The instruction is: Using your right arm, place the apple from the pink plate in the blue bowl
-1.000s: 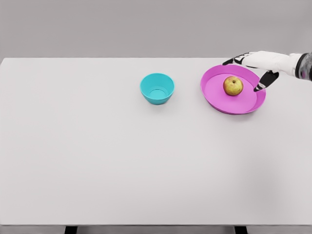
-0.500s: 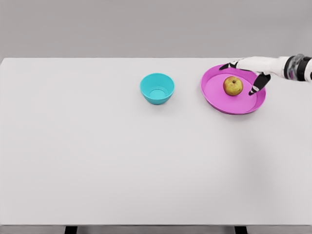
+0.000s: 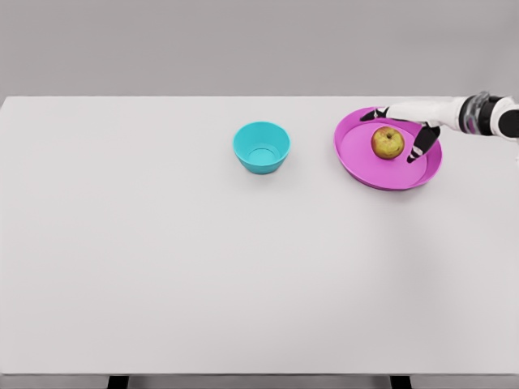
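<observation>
A yellow-green apple with a reddish blush sits in the middle of the pink plate at the right back of the table. My right hand comes in from the right edge and hovers over the plate, open, its fingers spread around the apple's far and right sides; the black fingertips stand close to the apple without clearly touching it. The blue bowl stands empty to the left of the plate, well apart from it. My left arm is out of sight.
The white table stretches wide in front of the bowl and plate. Its far edge runs just behind the plate, with a grey wall beyond.
My right hand has slid left and lower over the plate, from beside its right rim to around the apple. Apple, plate and bowl have stayed put.
</observation>
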